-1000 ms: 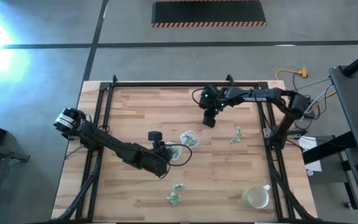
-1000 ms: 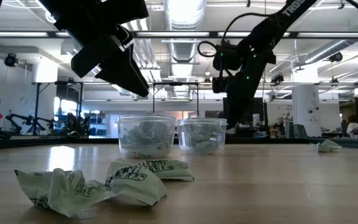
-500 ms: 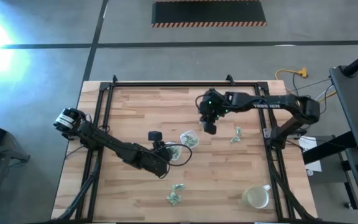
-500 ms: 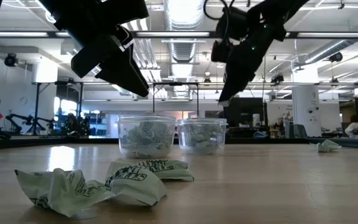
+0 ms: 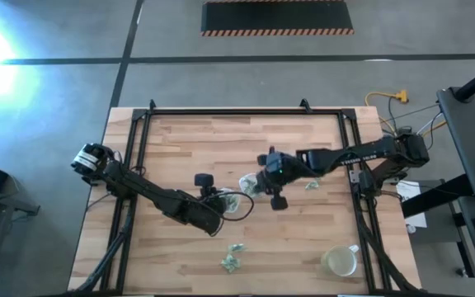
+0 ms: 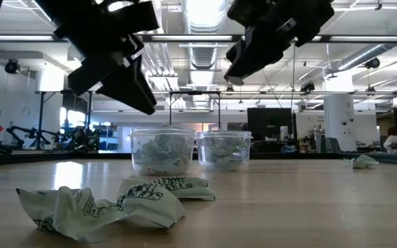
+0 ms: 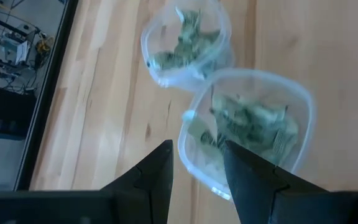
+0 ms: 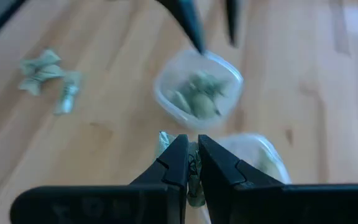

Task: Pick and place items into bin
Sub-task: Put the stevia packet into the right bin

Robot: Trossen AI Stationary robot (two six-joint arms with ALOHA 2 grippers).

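Items, small crumpled pale green-and-white wrapper pieces, already filled two clear tubs standing side by side near the middle of the surface: the left tub and the right tub almost touched, both upright and uncovered. Loose pieces lay elsewhere: a front cluster well apart from the tubs toward the near edge, seen close in the low view as a crumpled heap, and a stray piece just beyond the right tub toward the right rail. The left gripper hovered above the left tub with its fingers set a narrow gap apart and nothing visible between them. The right gripper hung over the right tub with its fingers nearly closed on a wrapper piece pinched at the tips. Both arms crowded the air over the tubs, the left arm reaching in from the left rail and the right arm from the right rail, so little free room remained between the two grippers there. The far half of the surface behind the tubs lay open. A yellowish-white mug stood near the front right corner, well apart from the tubs, and dark frame rails bordered the surface.
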